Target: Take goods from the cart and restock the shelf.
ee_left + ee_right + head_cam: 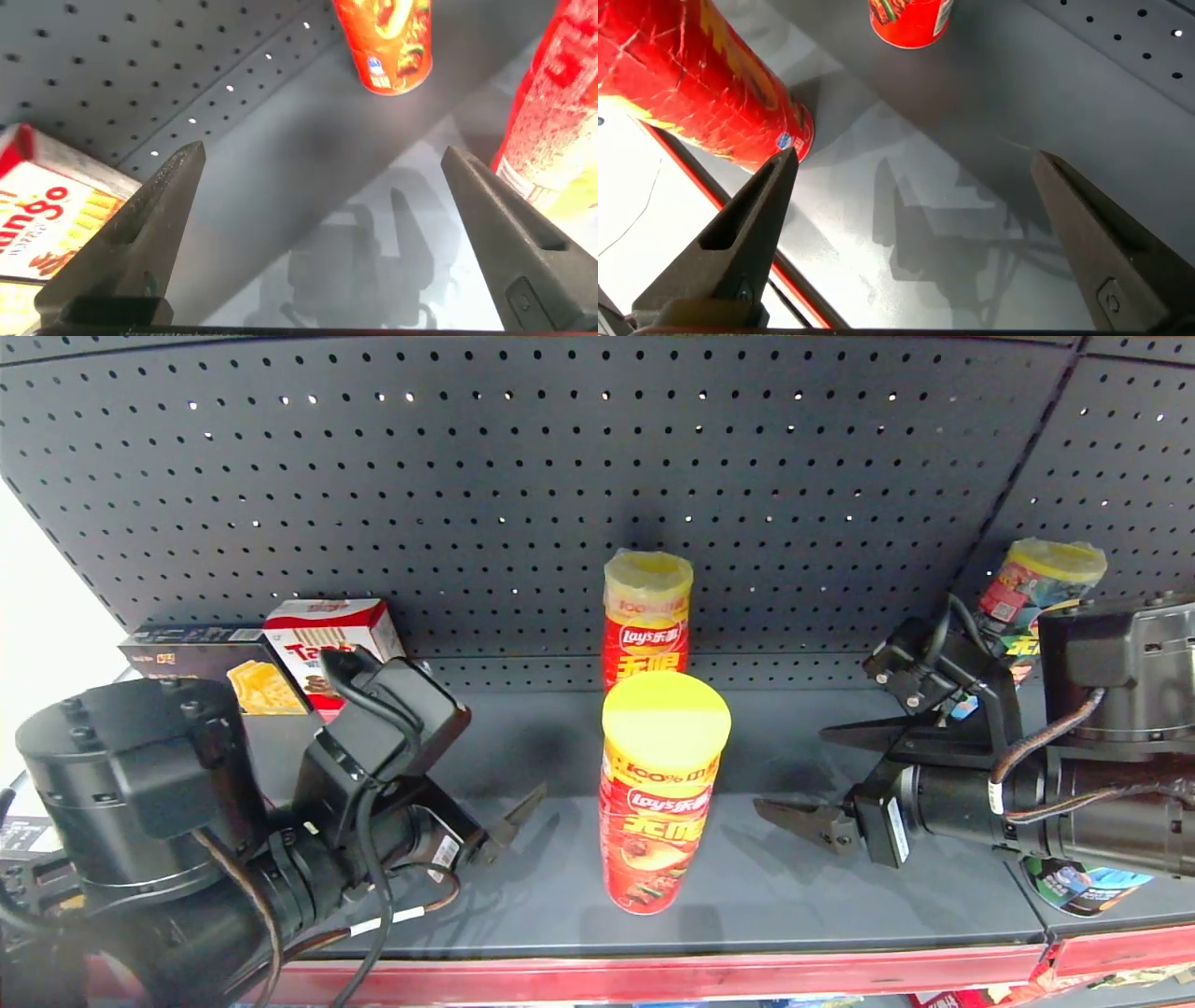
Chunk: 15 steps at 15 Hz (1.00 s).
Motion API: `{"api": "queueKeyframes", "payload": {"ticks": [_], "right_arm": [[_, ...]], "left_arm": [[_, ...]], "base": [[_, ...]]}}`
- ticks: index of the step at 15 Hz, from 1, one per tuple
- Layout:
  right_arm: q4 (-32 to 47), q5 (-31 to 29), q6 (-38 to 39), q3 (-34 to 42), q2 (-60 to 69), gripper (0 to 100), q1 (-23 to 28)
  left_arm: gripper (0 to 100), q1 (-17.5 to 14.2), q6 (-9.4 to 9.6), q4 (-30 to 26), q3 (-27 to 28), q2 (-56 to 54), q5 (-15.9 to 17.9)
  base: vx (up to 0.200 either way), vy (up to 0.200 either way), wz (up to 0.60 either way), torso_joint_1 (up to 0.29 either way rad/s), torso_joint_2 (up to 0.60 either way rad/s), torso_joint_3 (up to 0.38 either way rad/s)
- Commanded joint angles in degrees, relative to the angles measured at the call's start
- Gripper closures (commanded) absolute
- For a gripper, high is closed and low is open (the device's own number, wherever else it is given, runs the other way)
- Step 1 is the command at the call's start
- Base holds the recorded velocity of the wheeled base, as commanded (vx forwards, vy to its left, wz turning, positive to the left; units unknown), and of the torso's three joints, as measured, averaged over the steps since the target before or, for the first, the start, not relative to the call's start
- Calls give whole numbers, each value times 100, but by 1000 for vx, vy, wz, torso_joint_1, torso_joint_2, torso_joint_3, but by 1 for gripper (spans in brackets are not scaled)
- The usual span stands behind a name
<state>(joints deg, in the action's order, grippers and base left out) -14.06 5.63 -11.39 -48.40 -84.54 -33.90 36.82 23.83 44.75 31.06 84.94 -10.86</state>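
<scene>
Two red chip cans with yellow lids stand upright on the dark grey shelf (541, 905): the front can (661, 793) near the shelf's edge, the back can (646, 621) against the pegboard. To the left of the front can, low over the shelf, is my left gripper (504, 814), open with nothing in it. My right gripper (814, 779) is open and holds nothing, to the right of the front can. The left wrist view shows the left gripper (322, 157) with the back can (388, 42) and front can (556, 103) beyond. The right gripper (915, 161) faces the front can (701, 84) and back can (910, 19).
A red-and-white wafer box (327, 644) and a dark box (205, 665) stand at the shelf's back left. Behind my right arm leans a colourful can (1038, 581) with a yellow lid. A red strip (653, 978) runs along the shelf's front edge. The pegboard (523, 476) closes the back.
</scene>
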Motion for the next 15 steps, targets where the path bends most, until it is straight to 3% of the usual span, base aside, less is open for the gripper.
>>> {"api": "queueKeyframes", "payload": {"ticks": [1,15], "right_arm": [[-1,8,-4,-3,-27,0,-2],[-1,17,-4,14,-10,0,121]], "left_arm": [[0,45,34,7,23,216,-4],[0,397,69,16,409,787,-12]], "base": [[0,0,0,0,0,0],[0,0,0,0,0,0]]}}
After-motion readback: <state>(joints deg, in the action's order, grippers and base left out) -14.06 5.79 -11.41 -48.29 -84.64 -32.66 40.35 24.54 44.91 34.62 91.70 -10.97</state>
